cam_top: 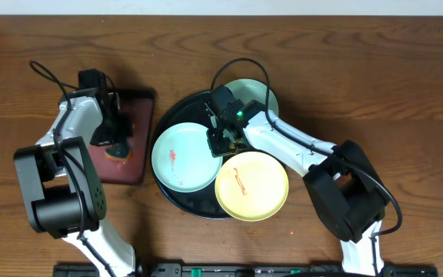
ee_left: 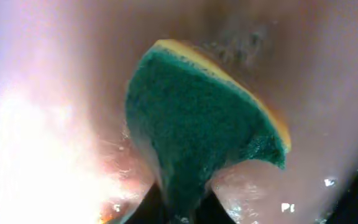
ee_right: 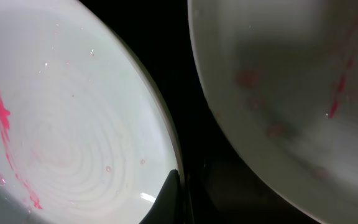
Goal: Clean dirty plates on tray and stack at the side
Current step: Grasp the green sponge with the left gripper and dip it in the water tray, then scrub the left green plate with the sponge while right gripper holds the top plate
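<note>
Left hand (cam_top: 115, 140) clenched on the green sponge (ee_left: 197, 143) above the maroon tray (cam_top: 138, 165). Right hand (cam_top: 223, 141) closed, holding a plate's rim. The dirty plates (cam_top: 184, 158) sit on the black tray (cam_top: 191, 108). Best lift the sponge clear, gripped firmly, before wiping.

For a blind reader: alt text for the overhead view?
A black tray holds two green plates and a yellow plate; the right end effector sits between them. The left end effector grips a sponge over a maroon tray.
</note>
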Motion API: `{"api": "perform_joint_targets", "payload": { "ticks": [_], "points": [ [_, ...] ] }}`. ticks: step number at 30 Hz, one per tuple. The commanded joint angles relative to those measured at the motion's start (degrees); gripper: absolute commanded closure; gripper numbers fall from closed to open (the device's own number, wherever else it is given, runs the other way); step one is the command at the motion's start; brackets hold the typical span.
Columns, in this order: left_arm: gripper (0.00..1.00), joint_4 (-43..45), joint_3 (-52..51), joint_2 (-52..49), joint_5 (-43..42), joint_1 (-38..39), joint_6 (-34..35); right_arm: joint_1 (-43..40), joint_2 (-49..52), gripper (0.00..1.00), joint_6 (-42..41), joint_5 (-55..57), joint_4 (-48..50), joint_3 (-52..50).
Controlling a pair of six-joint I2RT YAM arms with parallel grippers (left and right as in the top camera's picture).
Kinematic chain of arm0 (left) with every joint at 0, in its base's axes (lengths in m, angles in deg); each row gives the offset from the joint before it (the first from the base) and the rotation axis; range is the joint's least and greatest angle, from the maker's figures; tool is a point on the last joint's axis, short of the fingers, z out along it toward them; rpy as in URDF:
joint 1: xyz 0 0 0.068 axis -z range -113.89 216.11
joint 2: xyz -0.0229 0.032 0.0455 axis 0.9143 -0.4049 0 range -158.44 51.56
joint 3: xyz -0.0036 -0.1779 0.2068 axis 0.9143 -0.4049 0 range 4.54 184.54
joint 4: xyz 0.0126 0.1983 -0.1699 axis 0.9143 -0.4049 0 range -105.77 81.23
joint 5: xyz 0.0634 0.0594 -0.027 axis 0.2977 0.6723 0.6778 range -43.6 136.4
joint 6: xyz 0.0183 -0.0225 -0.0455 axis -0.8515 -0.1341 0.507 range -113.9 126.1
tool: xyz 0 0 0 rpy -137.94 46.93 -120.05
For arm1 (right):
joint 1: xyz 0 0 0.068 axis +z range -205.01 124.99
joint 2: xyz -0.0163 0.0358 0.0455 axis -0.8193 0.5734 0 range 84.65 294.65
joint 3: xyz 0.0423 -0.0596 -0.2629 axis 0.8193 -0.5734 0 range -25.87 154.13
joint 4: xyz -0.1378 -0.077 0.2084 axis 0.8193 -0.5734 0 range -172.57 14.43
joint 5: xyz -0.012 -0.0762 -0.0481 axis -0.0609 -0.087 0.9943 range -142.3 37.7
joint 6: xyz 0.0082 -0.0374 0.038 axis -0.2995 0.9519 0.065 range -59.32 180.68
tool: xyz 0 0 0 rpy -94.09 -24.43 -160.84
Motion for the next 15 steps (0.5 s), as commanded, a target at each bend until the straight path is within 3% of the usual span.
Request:
{"api": "perform_joint_targets", "payload": {
  "ticks": [1, 15],
  "points": [
    [0.93, -1.8, 0.1, 0.0, -1.3, 0.3, 1.0, 0.1, 0.6, 0.99, 0.5, -1.8, 0.5, 1.0],
    [0.93, -9.9, 6.5, 16.8, -5.6, 0.3, 3.5, -1.5, 0.6, 0.99, 0.4, -4.2, 0.0, 1.0]
  ]
}}
